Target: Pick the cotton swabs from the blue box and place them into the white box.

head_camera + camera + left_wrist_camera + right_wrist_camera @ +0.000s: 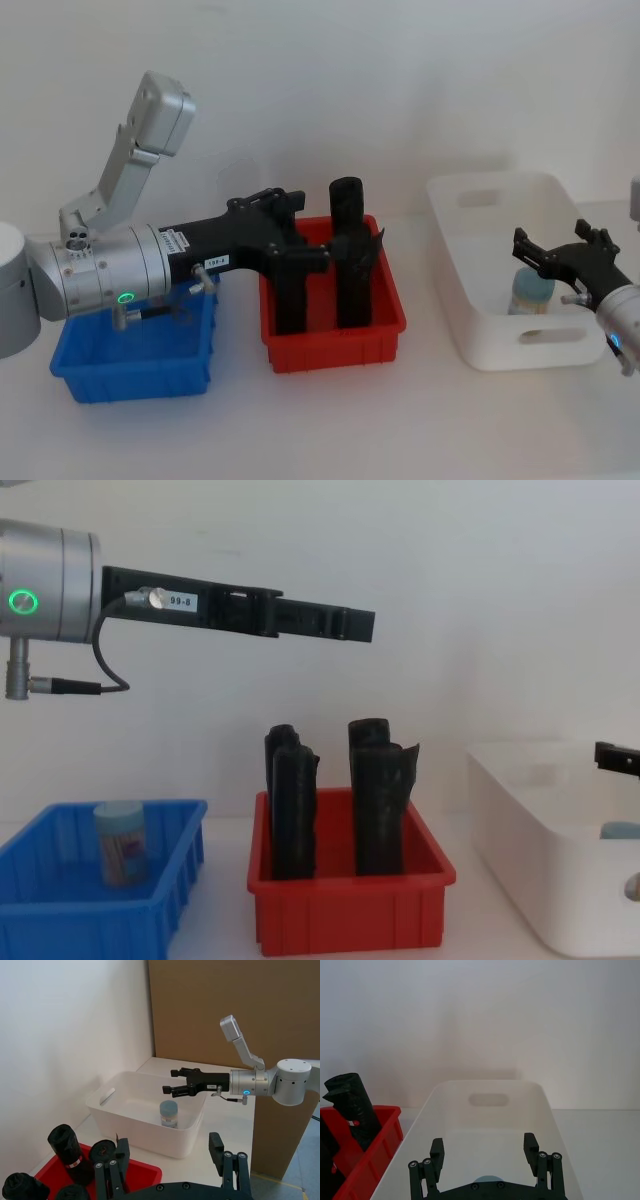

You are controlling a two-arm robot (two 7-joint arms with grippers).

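Note:
One cotton swab tub (120, 842) with a pale blue lid stands upright in the blue box (100, 920) at the left. Another tub (530, 290) stands in the white box (500, 350) at the right. My right gripper (550, 240) hangs open just above that tub (169, 1113), with nothing between its fingers (436, 1152). In the right wrist view the tub's lid (487, 1178) shows right below the gripper (483, 1147). My left gripper (360, 623) is open and empty. It is held high, reaching from above the blue box (130, 385) out over the red box.
A red box (335, 340) with several tall black upright rolls (350, 260) stands between the blue and white boxes. The black rolls rise well above its rim. A brown board (240, 1010) stands behind the right arm in the left wrist view.

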